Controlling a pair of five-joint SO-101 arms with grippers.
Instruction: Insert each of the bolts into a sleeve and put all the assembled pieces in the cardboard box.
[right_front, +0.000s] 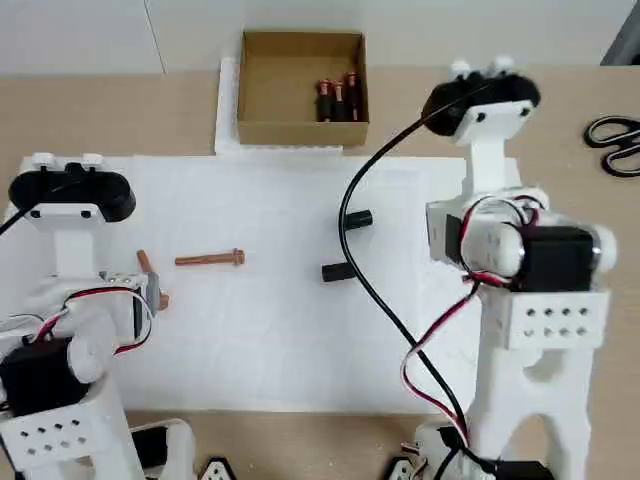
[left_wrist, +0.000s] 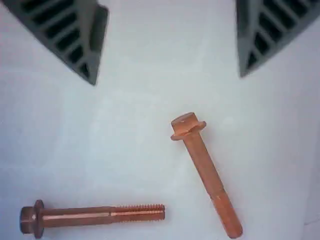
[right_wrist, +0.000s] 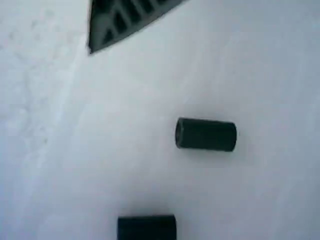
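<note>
Already three assembled pieces (right_front: 338, 100) lie in the cardboard box (right_front: 300, 132) at the far side, so fetching another bolt looks like the step in hand. The left gripper (left_wrist: 167, 77) hangs over the near bolt (left_wrist: 207, 175) and the second bolt (left_wrist: 92, 216) at the left, its jaws wide apart, empty, touching nothing. Next it likely must lower and close on a shank. Two sleeves (right_front: 360, 219) lie right of centre, near the right arm (right_front: 505, 250), whose jaws' opening I cannot tell.
</note>
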